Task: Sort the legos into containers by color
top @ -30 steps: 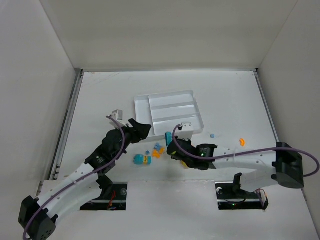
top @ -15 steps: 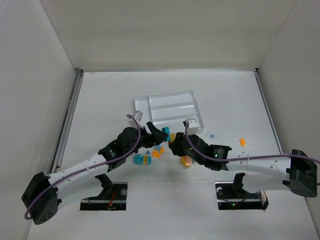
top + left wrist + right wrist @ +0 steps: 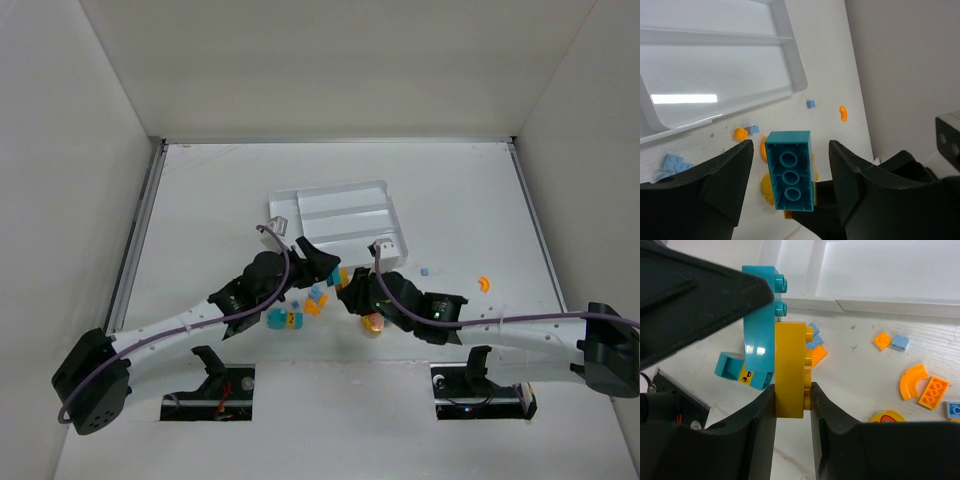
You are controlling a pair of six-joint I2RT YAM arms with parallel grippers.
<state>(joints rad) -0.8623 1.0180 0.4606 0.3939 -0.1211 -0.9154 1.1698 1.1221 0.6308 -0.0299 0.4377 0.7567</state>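
Right wrist shows right claw (image 3: 791,392) clamping yellow brick (image 3: 790,365); left claw (image 3: 790,150) gapes wide.

A teal brick (image 3: 789,172), a yellow brick (image 3: 813,176) edging out behind it, hung untouched between the left gripper (image 3: 790,150)'s spread fingers (image 3: 715,185), just off the white tray (image 3: 792,70)'s corner. An orange piece (image 3: 740,133) and a light-blue piece (image 3: 811,104) lay beside that tray.

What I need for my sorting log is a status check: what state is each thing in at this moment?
left gripper: open, straddling the teal brick with a gap on each side.
right gripper: shut on the yellow brick.
yellow brick: clamped, teal brick attached to it.
teal brick: joined to the yellow brick.
tray: the compartments in view hold no bricks.
orange curved piece: lying loose, outside the tray.
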